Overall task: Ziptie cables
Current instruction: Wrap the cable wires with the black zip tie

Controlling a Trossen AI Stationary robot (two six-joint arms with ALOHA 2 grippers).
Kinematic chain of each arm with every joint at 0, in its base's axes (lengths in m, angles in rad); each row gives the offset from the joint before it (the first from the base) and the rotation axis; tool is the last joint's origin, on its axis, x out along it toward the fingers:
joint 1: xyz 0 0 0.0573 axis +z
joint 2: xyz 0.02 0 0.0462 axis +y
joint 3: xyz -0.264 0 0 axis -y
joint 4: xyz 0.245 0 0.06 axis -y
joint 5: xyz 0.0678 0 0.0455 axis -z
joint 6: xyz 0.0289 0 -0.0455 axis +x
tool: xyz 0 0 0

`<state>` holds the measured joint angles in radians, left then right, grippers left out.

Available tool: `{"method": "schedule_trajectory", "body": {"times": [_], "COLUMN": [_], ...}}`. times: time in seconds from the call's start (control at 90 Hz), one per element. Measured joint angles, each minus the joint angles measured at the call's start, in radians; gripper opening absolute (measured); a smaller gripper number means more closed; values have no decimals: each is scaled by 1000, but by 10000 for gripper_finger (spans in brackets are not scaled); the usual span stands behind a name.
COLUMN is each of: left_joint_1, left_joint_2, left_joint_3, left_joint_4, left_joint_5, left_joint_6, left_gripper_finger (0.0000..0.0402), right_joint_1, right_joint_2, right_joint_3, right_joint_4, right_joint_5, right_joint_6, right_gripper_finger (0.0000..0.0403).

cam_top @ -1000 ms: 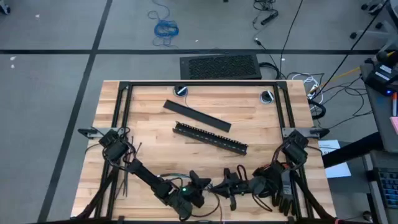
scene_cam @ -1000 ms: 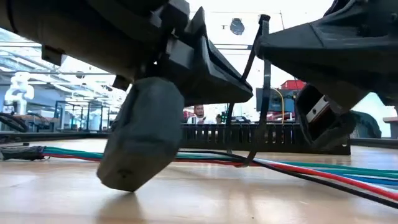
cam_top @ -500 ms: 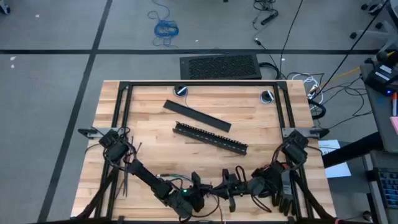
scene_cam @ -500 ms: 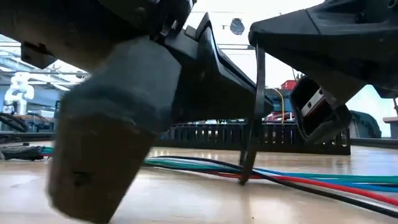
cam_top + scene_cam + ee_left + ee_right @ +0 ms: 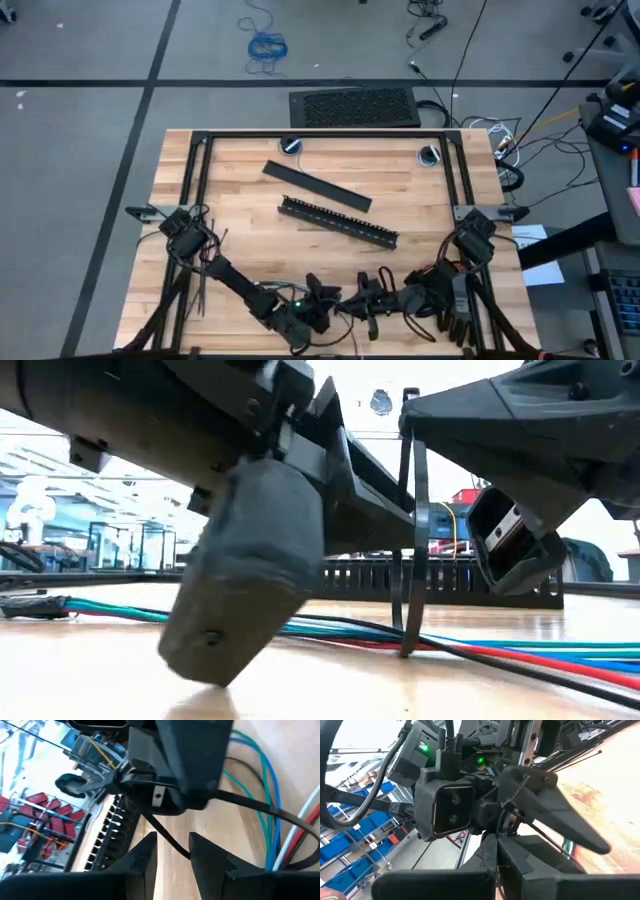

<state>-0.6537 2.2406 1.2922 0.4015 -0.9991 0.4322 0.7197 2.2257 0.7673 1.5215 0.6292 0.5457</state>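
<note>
Right gripper [image 5: 412, 422], fingers clenched on the ziptie [image 5: 412, 550], holds its loop around the cables [image 5: 520, 655] at the counter's [image 5: 330, 255] near edge. Left gripper [image 5: 171, 851], fingers released, straddles the tail; it should close squarely and pull straight. The left gripper is still tilted.

I can't make out a single readable word, number or brand mark in any of my four views. The small pale tag on the right arm's housing [image 5: 508, 537] in my low view is too blurred for me to read.
</note>
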Motion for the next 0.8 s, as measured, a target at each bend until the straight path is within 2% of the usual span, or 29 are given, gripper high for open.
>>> {"method": "schedule_trajectory", "body": {"times": [0.544,0.656,0.8], "left_joint_1": [19,25,32], "left_joint_2": [-3,-5,-6], "left_joint_3": [1,3,3], "left_joint_4": [-20,-46,-81], "left_joint_5": [-6,-15,-24], "left_joint_6": [38,19,5], "left_gripper_finger": [111,105,72], "right_joint_1": [0,6,15], "right_joint_2": [0,0,1], "right_joint_3": [0,0,0], "right_joint_4": [-15,-36,-39], "right_joint_5": [1,67,134], "right_joint_6": [7,29,40], "right_gripper_finger": [0,0,0]}}
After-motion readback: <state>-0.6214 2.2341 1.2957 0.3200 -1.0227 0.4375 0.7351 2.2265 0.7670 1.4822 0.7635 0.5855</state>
